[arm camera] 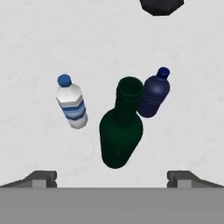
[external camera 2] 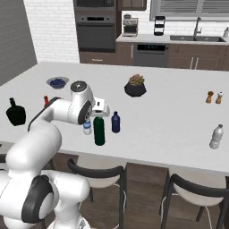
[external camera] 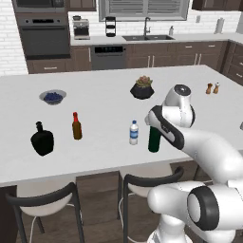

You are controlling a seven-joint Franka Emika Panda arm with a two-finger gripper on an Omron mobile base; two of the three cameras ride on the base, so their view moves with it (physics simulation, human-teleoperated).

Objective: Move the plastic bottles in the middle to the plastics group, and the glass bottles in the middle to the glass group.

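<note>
The tall dark green glass bottle [arm camera: 120,131] stands mid-counter, seen from above with its mouth open. Left of it stands the clear plastic bottle [arm camera: 72,107] with a blue label, and to its right the dark blue plastic bottle [arm camera: 154,94]. My gripper [arm camera: 111,177] hangs open just over the green bottle [external camera 2: 99,131], fingertips wide apart and holding nothing. The hand [external camera: 155,122] hides the neck of the green bottle [external camera: 154,140]. Beside it stands the clear bottle [external camera: 134,133]. The glass group is at the left: the black flask [external camera: 42,139] and the amber bottle [external camera: 76,126].
A potted plant [external camera: 142,88] sits behind the bottles, with a blue bowl [external camera: 52,97] at back left and two shakers [external camera: 212,88] at back right. A lone clear plastic bottle [external camera 2: 216,137] stands far right. Dark stools [external camera 2: 96,172] line the counter's near edge.
</note>
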